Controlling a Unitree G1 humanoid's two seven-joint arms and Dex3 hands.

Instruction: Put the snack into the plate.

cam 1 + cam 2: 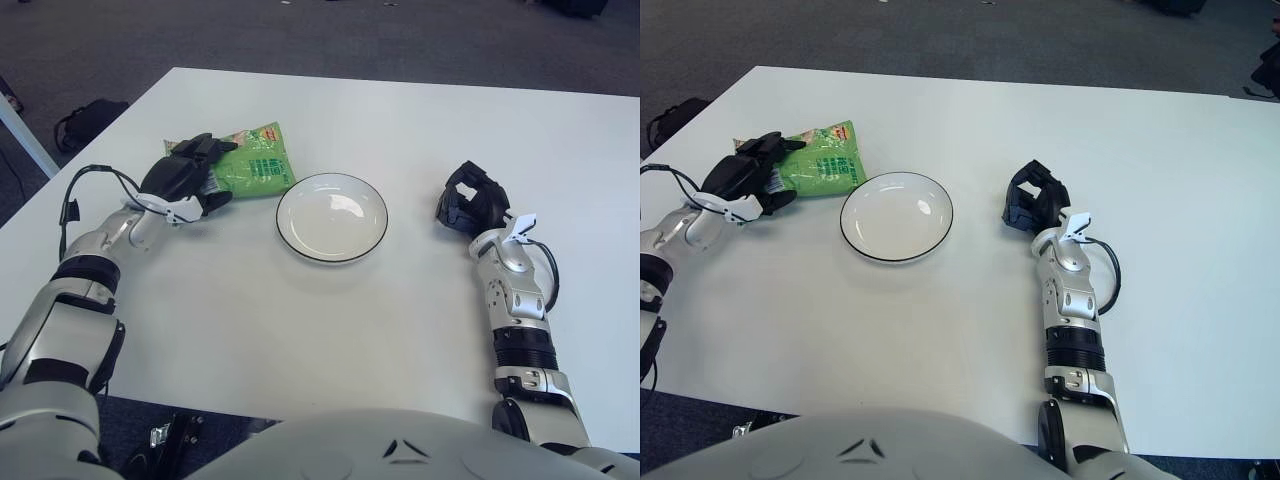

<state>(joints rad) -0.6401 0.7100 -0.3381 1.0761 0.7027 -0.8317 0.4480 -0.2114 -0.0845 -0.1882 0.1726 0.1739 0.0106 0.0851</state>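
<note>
A green snack bag (256,162) lies on the white table just left of the plate, its right corner close to the rim. My left hand (186,176) is open at the bag's left end, black fingers reaching over it. The white plate (290,235) with a dark rim sits at the table's middle with nothing in it. My right hand (470,200) shows to the right of the plate, fingers curled, holding nothing.
The white table (330,330) runs to a near edge at the bottom and a far edge at the top. A dark bag (88,122) sits on the floor beyond the table's left edge.
</note>
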